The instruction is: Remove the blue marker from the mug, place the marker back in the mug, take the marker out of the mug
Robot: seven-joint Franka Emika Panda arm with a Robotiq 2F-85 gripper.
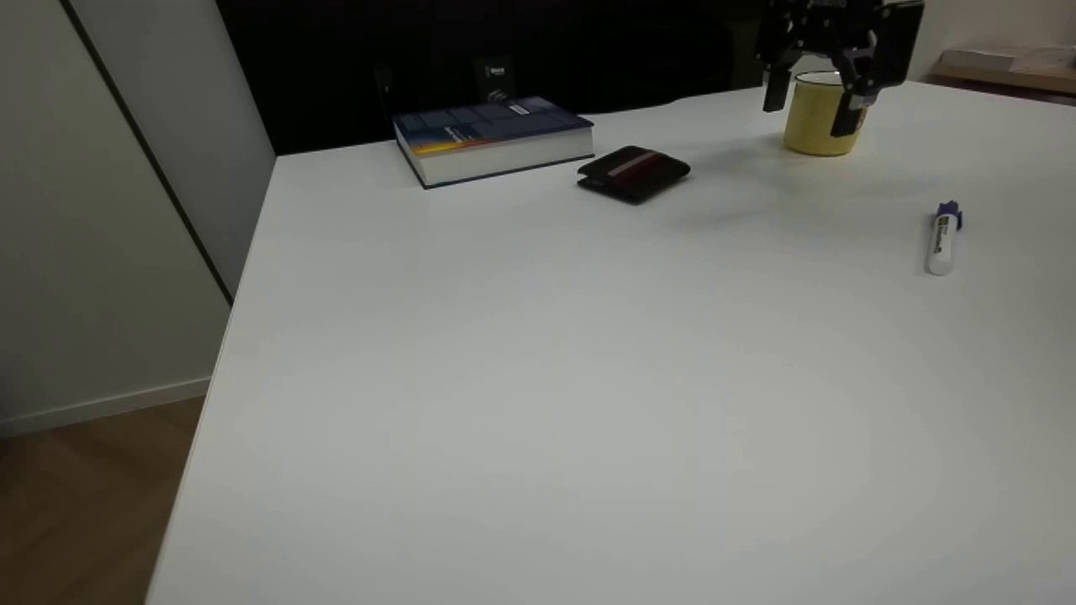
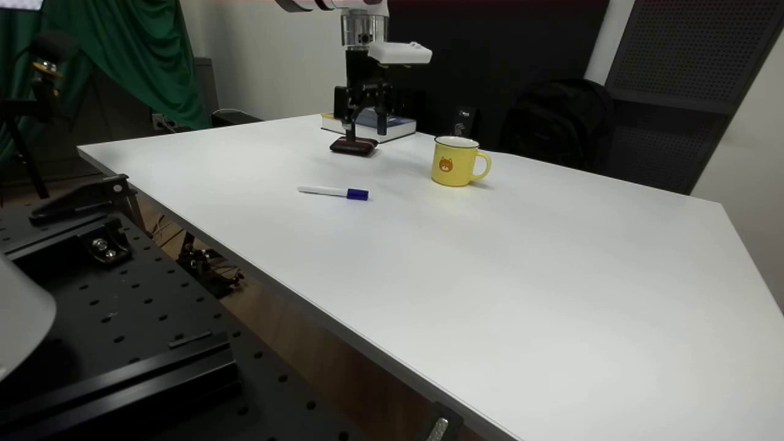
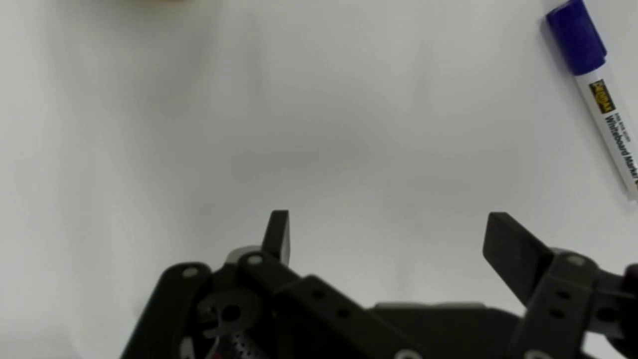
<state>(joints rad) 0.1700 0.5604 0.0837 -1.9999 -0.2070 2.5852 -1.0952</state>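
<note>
Wide hand (image 3: 388, 217) seen above the worktop (image 2: 520, 275), blue marker (image 2: 333, 192) found lying flat

The blue marker was seen in both exterior views, resting on its side on the worktop. In an exterior view it was found between the mug (image 2: 452, 162) and the long edge along which a black perforated plate (image 2: 135, 321) was placed. Its cap end was the nearer one to the mug, and the two were apart. In the wrist view its white barrel was partly cut by the right border.

The mug, yellow and decorated with an animal face, was found upright near the back edge. Close to a corner of this edge a navy book (image 1: 496, 126) was seen lying flat, and just beside it a dark wallet (image 1: 630, 172) with red and pale stripes.

The hand was held over the worktop with its fingertips standing far from each other, and bare white surface was seen between them.
</note>
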